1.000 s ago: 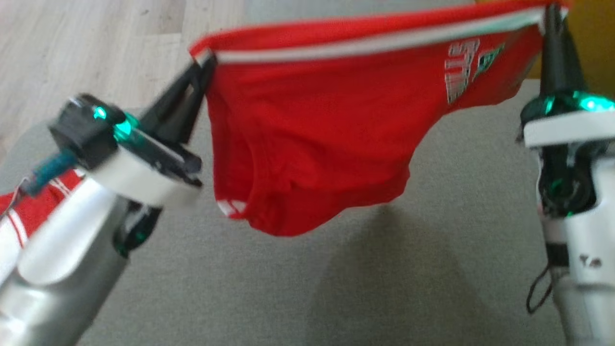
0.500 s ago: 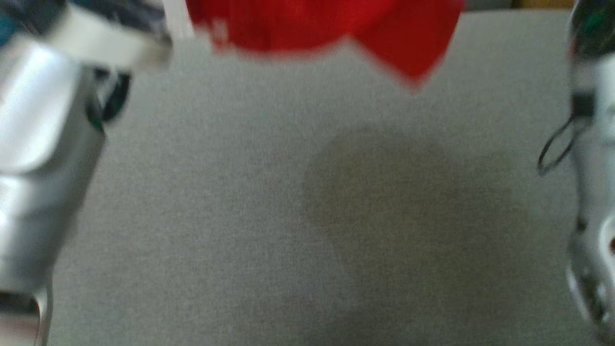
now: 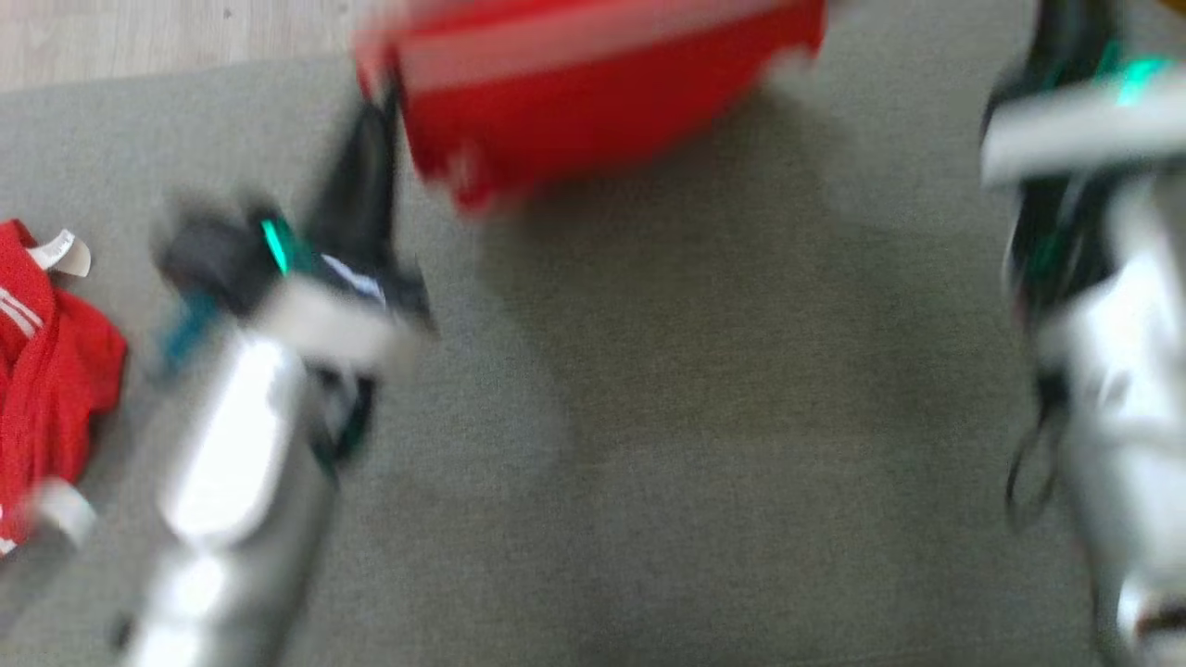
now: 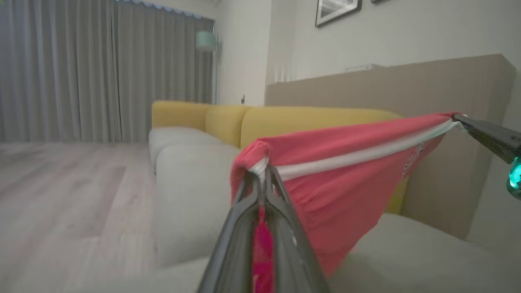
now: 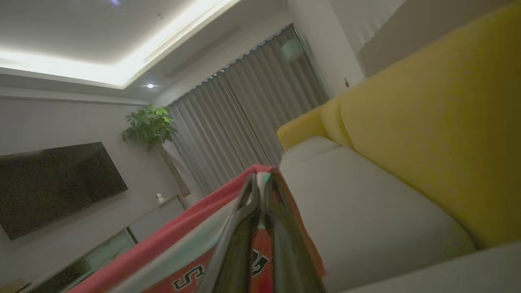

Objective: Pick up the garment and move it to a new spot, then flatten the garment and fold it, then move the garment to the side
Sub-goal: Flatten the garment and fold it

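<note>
Above the sofa seat (image 3: 695,417), red garment (image 3: 602,102) hangs stretched by its waistband: left tool (image 4: 263,175) clamped on one corner, right tool (image 5: 260,179) on the other. Looks like the move step; next, lower it onto bare cushion and spread flat, keeping tension.

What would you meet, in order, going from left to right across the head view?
In order: crumpled red garment → left hand → held red garment → right arm.
</note>
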`<state>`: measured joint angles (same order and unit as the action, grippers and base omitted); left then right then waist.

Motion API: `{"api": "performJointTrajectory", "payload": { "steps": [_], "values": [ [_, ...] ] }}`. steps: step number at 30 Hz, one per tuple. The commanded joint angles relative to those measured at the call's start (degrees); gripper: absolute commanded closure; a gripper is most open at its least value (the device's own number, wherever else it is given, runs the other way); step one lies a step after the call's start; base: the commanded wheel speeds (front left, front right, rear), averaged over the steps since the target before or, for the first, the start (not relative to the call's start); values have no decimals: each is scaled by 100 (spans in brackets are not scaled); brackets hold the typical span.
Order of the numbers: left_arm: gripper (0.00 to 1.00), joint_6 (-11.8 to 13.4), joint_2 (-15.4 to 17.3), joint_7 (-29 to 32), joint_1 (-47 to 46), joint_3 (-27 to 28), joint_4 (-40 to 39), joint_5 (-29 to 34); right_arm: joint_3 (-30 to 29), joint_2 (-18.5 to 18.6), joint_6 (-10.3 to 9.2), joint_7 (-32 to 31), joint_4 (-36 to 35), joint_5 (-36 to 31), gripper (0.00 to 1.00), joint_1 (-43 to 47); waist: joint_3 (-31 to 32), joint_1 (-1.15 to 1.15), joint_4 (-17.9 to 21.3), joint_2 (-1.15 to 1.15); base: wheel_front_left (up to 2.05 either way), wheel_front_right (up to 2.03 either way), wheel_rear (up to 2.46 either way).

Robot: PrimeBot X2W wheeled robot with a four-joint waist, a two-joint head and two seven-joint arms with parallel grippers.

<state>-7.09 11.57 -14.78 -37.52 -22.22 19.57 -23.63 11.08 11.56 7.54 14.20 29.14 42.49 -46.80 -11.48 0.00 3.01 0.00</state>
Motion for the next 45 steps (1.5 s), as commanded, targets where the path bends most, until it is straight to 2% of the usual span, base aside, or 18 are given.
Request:
{"api": "performJointTrajectory", "payload": {
  "steps": [1,5,9,17,22,25,29,35,39,45],
  "values": [
    [100,14,125,-21,142,306,-65,-15,30,78,-5,64,-120,106,100,241,60,0,33,0,0,0,0],
    [100,-29,-203,-21,1285,512,145,-183,126,91,-5,39,62,457,100,1454,186,0,127,0,0,0,0],
    [100,-36,-408,-21,2161,317,231,-342,302,131,-5,4,116,650,100,2447,283,0,176,0,0,0,0],
    [100,-38,-503,-21,3264,-114,125,-709,318,235,-5,-60,-208,1205,100,3901,647,0,197,0,0,0,0],
    [100,-39,-412,-21,3836,-492,-37,-911,328,536,-5,-360,-843,1366,100,4646,935,0,250,0,0,0,0],
    [100,-39,-376,-21,4041,-582,-211,-1065,188,597,-5,-464,-1190,1437,100,4857,986,0,239,0,0,0,0],
    [100,-39,-255,-21,3910,-752,-465,-1169,14,480,-5,-644,-1534,1489,100,4773,921,0,104,0,0,0,0],
    [100,-39,-254,-21,3164,-816,-667,-1219,-120,161,-5,-973,-1631,1367,100,3942,614,0,-181,0,0,0,0],
    [100,-39,-380,-21,2483,-802,-531,-1264,-166,-22,-5,-1254,-1257,987,100,3012,297,0,-475,0,0,0,0],
    [100,-39,-663,-21,1508,-810,-64,-1502,-368,-177,-5,-1452,-251,288,100,1598,-273,0,-894,0,0,0,0]
  ]
}}
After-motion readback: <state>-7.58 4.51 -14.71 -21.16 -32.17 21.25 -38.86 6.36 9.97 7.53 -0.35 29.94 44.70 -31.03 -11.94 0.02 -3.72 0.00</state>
